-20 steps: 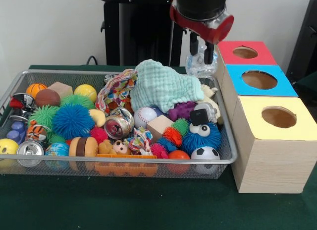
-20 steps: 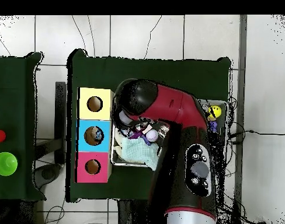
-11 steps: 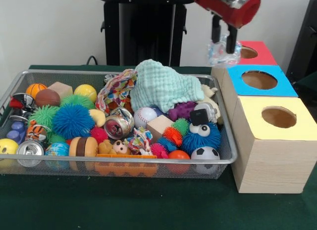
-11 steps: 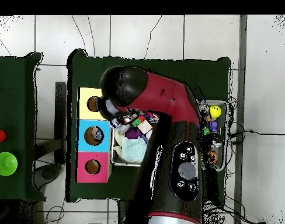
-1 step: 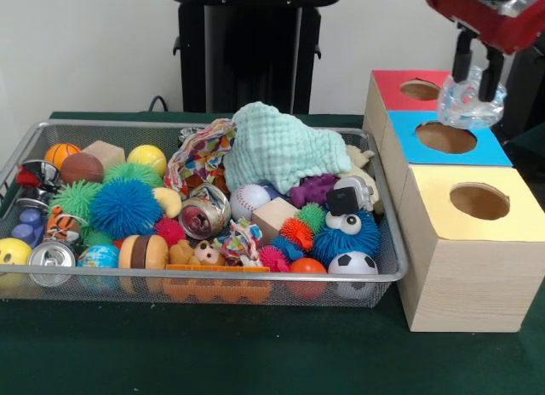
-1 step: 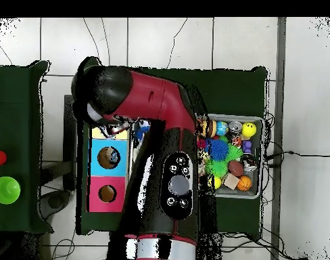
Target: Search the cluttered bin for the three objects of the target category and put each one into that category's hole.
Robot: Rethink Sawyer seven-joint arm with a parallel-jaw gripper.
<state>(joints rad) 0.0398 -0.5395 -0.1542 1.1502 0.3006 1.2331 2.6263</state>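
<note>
In the front view my gripper (image 5: 475, 87) hangs at the top right, shut on a crumpled clear plastic bottle (image 5: 470, 107). The bottle is held high above the yellow box. The blue box and the red box (image 5: 392, 82) lie behind it. The wire bin (image 5: 385, 229) to the left is packed with toys, a mint cloth (image 5: 281, 148) and crushed cans (image 5: 204, 212) (image 5: 51, 255). From overhead the red arm (image 6: 154, 108) covers the gripper and the bottle.
Overhead, the blue box (image 6: 95, 157) and red box (image 6: 93, 194) show left of the arm, and the yellow box is mostly covered. The bin's right part (image 6: 260, 159) shows beside the arm. A soccer ball (image 5: 352, 264) and a blue furry toy (image 5: 345, 235) sit near the boxes.
The gripper has carried the clear bottle from above the bin's right end, up and across to above the yellow box. The bin's contents have not shifted.
</note>
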